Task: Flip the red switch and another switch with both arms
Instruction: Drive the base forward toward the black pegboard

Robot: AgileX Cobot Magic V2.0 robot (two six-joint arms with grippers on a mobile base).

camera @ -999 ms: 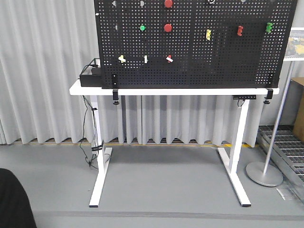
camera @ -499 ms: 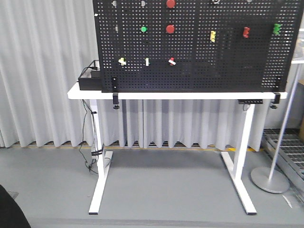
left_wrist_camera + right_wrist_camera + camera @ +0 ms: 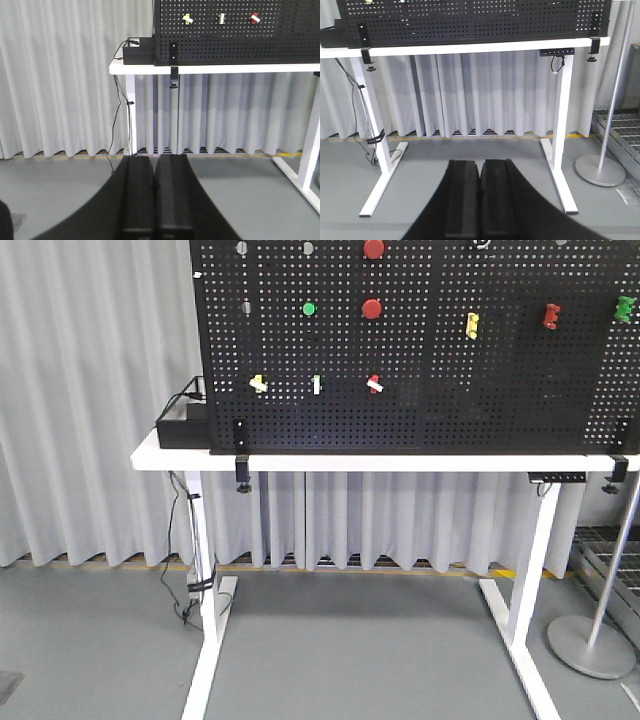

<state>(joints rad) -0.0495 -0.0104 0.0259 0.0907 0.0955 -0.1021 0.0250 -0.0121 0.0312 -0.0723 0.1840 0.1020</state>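
Well apart from the work: pegboard (image 3: 450,370) far across open floor, clamped to a white table (image 3: 400,462). On the board's bottom row: red switch (image 3: 374,384) at the right end, yellow switch (image 3: 259,384) at the left end, a thin white toggle (image 3: 316,385) between them. Neither touched, nor anywhere near either arm.

Left gripper (image 3: 155,200) low in its wrist view, fingers pressed flat together, nothing held. Right gripper (image 3: 480,200) likewise closed up and empty, looking under the table with only the board's lower edge in sight.

Plenty to go wrong from here. Easy to chase the wrong red, with two round buttons (image 3: 372,308) above the red switch and a notched knob (image 3: 551,315) further right, same colour and far bigger. Easy, too, to take the white toggle for the yellow switch. Small levers: with a slightly off approach, likely to slide past or jab the board instead of flipping. Coming up from this low — a fair chance of clipping the table's near edge, just in front of the board's foot. Crowded row as well: some risk of nudging the middle toggle while reaching for either end.
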